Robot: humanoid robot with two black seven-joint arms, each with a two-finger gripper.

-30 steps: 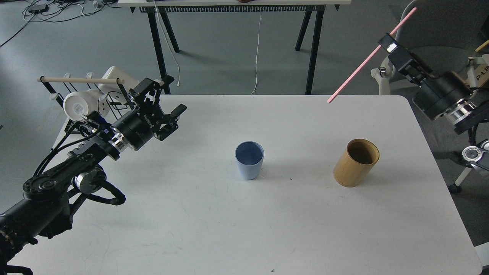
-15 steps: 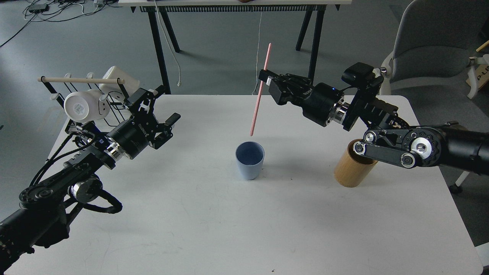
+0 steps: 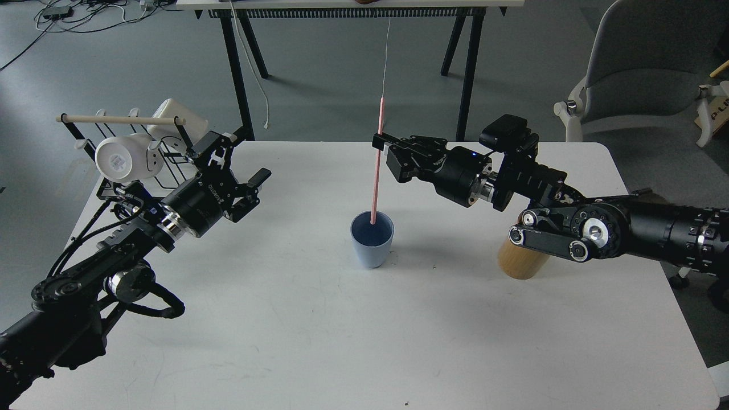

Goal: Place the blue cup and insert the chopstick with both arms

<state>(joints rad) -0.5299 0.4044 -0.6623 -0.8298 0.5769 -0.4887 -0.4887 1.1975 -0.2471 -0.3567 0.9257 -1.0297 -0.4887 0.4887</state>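
Observation:
The blue cup (image 3: 372, 239) stands upright near the middle of the white table (image 3: 342, 330). My right gripper (image 3: 380, 145) is shut on the pink chopstick (image 3: 376, 159) and holds it almost upright. The chopstick's lower end is at the cup's mouth, inside the rim. My left gripper (image 3: 239, 165) is open and empty, well to the left of the cup, near the mug rack.
A tan wooden cylinder holder (image 3: 515, 262) stands right of the cup, partly hidden by my right arm. A rack (image 3: 122, 121) with white mugs (image 3: 121, 158) is at the table's back left. A grey chair (image 3: 643, 62) stands beyond the back right corner.
My right arm swung in from the far right, turned the chopstick upright and lowered it until its tip entered the cup. My left gripper stayed open and drew back slightly.

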